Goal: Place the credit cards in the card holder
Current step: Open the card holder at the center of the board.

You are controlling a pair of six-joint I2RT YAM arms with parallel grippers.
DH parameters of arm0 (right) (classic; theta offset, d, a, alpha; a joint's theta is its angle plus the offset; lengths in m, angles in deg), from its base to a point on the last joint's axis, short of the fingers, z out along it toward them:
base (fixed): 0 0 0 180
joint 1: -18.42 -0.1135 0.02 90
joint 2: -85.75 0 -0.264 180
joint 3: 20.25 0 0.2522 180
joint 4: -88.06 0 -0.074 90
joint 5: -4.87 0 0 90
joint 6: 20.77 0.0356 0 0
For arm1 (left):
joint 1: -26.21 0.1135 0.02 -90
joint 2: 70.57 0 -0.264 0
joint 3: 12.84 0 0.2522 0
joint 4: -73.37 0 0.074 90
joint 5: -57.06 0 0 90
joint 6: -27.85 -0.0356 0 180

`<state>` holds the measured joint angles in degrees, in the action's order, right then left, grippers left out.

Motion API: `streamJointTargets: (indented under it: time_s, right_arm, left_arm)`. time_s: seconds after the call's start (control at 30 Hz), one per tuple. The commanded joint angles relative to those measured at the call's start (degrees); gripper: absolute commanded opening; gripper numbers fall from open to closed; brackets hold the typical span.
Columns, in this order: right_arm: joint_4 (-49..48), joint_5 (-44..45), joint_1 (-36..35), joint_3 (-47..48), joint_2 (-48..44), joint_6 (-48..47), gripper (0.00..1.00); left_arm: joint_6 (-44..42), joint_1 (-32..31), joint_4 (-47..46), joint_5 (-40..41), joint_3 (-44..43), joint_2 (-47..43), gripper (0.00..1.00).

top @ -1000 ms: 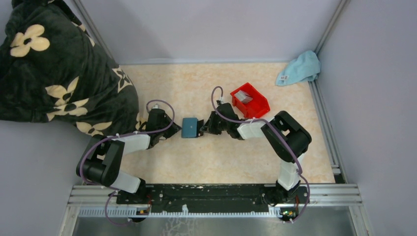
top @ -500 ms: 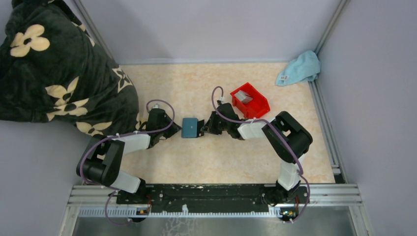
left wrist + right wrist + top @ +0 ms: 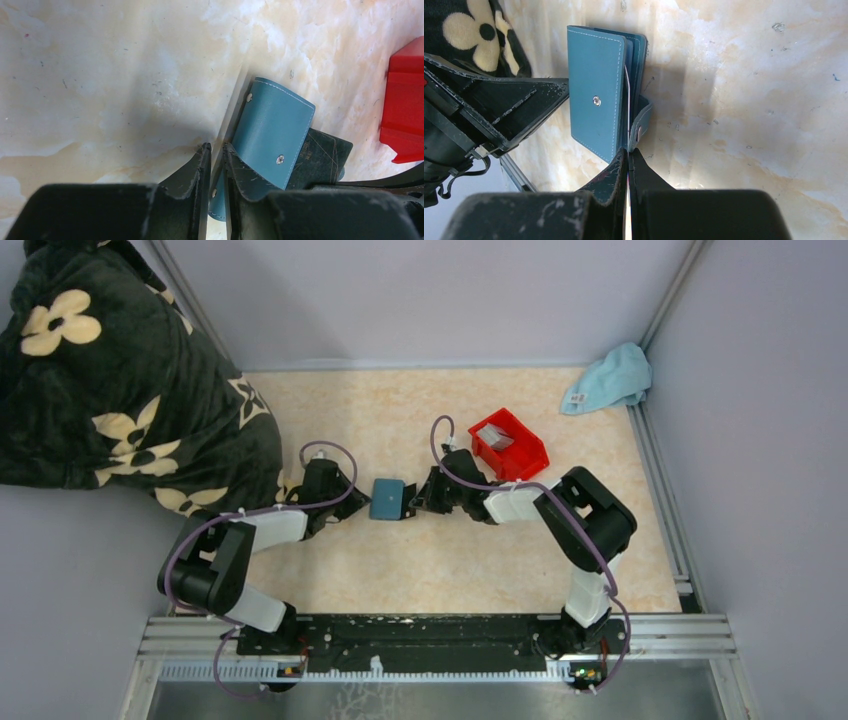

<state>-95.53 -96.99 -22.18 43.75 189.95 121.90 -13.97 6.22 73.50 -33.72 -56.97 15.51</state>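
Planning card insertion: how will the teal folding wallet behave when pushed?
The teal leather folding wallet probably flexes: its layers splay apart at one edge. Seemingly light, it may slide on the smooth marbled table unless the left claw holds it.

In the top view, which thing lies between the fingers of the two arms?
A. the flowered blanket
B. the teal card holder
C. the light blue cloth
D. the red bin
B: the teal card holder lies in the middle of the table, with the left arm's fingers at one side of it and the right arm's fingers at the other. The red bin stands apart, further back.
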Motion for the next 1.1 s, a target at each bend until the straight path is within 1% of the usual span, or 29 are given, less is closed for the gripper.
streamJointTargets:
  time_s: [0.0, 0.27, 0.57, 1.07]
  right_arm:
    - [-1.0, 0.1, 0.6, 0.5, 0.3, -0.9, 0.0]
    - [-3.6, -0.7, 0.6, -0.2, 1.3, 0.9, 0.0]
    - [-7.0, -2.1, 0.6, -1.1, 2.4, 3.1, 0.0]
    - [-11.3, -3.8, 0.6, -1.7, 2.8, 4.1, 0.0]
  left_arm:
    - [-1.4, -0.7, 9.1, 0.4, 1.5, 3.1, 0.23]
    - [-1.4, -1.7, 9.2, 0.3, 1.8, 3.5, 0.22]
    - [-0.9, -4.3, 9.5, 1.2, 2.5, 3.9, 0.22]
    - [0.7, -7.8, 9.8, 2.0, 2.0, 5.8, 0.21]
